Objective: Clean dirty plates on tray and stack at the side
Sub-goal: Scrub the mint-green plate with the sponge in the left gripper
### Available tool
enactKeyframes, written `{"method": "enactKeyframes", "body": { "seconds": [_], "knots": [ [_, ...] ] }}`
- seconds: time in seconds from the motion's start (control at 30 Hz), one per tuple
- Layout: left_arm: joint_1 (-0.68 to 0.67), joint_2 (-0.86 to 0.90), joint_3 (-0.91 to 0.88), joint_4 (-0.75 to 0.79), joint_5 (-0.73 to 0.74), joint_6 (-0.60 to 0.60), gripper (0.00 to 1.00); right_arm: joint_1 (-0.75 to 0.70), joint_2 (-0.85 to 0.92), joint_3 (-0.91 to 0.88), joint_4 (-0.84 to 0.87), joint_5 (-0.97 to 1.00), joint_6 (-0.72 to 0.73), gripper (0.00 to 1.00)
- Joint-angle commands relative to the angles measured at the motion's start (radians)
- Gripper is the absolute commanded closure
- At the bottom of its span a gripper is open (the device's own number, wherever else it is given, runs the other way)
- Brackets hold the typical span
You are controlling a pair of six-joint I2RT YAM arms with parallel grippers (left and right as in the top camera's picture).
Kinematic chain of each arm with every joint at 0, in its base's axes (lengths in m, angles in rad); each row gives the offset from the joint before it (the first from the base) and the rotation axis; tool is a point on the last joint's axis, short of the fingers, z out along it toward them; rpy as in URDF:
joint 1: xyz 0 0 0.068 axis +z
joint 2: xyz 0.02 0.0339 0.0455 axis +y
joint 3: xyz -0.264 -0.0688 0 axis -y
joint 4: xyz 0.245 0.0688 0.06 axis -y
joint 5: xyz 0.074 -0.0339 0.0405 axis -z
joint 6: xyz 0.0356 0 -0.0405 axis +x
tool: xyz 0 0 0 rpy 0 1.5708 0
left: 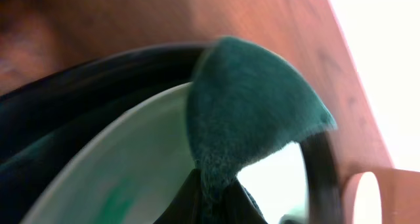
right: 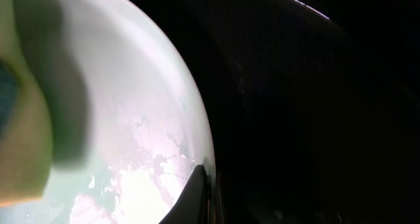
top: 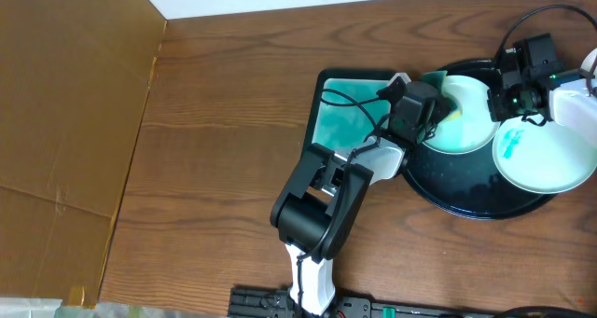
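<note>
Sitting on the tray (top: pixel 464 195), one mint plate (top: pixel 552 159) looks teal-smeared.

The table (top: pixel 233 103) is warm brown wood with visible grain and a low sheen. A matt tan sheet (top: pixel 65 103) looks like cardboard. The tray (top: pixel 457 192) is glossy black. The plates (top: pixel 546 159) look smooth and glazed, one gleaming under light. The sponge (left: pixel 249 112) is dark teal, fuzzy and coarse-fibred. The dish (top: pixel 340 122) is smooth teal plastic. The arm (top: pixel 322 201) has matt black plastic shells.
</note>
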Motion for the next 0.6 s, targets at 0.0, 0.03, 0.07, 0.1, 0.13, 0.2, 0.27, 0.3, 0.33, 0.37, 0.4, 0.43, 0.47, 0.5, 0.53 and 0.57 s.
{"method": "enactKeyframes", "body": {
  "seconds": [0.0, 0.03, 0.07, 0.1, 0.13, 0.2, 0.27, 0.3, 0.33, 0.37, 0.4, 0.43, 0.47, 0.5, 0.53, 0.57],
  "knots": [
    [0.012, 0.036, -0.002, -0.092, 0.017, 0.056, 0.93, 0.008, 0.024, -0.029, -0.032, 0.053, -0.002, 0.99],
    [0.019, 0.036, -0.002, -0.108, 0.016, 0.097, 0.93, 0.008, 0.024, -0.029, -0.032, 0.053, -0.002, 0.99],
    [0.03, 0.035, -0.002, -0.136, 0.013, 0.13, 0.93, 0.008, 0.024, -0.029, -0.032, 0.053, -0.002, 0.99],
    [0.044, 0.034, -0.002, -0.166, 0.014, 0.147, 0.93, 0.008, 0.024, -0.029, -0.032, 0.053, -0.002, 0.99],
    [0.051, 0.031, -0.002, -0.19, 0.013, 0.146, 0.93, 0.008, 0.024, -0.029, -0.032, 0.053, -0.002, 0.99],
    [0.08, 0.019, -0.002, -0.252, 0.014, 0.146, 0.93, 0.008, 0.024, -0.029, -0.032, 0.053, -0.002, 0.99],
    [0.104, -0.013, -0.002, -0.309, 0.016, 0.146, 0.93, 0.008, 0.024, -0.029, -0.032, 0.053, -0.002, 0.99],
    [0.105, -0.027, -0.002, -0.317, 0.021, 0.147, 0.93, 0.008, 0.024, -0.029, -0.032, 0.053, -0.002, 0.99],
    [0.106, -0.053, -0.002, -0.32, 0.048, 0.153, 0.93, 0.008, 0.024, -0.029, -0.031, 0.053, -0.002, 0.99],
    [0.103, -0.085, -0.001, -0.319, 0.091, 0.154, 0.93, 0.008, 0.024, -0.029, -0.031, 0.053, -0.002, 0.99],
    [0.096, -0.114, 0.0, -0.317, 0.126, 0.154, 0.93, 0.008, 0.024, -0.029, -0.032, 0.053, -0.002, 0.99],
    [0.09, -0.134, 0.002, -0.314, 0.147, 0.153, 0.93, 0.008, 0.024, -0.029, -0.032, 0.053, -0.002, 0.99],
    [0.076, -0.167, 0.005, -0.314, 0.175, 0.153, 0.93, 0.008, 0.024, -0.029, -0.032, 0.053, -0.002, 0.99],
    [0.061, -0.191, 0.005, -0.314, 0.184, 0.151, 0.93, 0.008, 0.024, -0.029, -0.031, 0.053, -0.002, 0.99],
    [0.049, -0.204, 0.005, -0.314, 0.183, 0.14, 0.93, 0.008, 0.024, -0.029, -0.031, 0.053, -0.002, 0.99],
    [0.033, -0.219, 0.005, -0.314, 0.182, 0.111, 0.93, 0.008, 0.024, -0.029, -0.031, 0.053, -0.002, 0.99]
  ]
}}
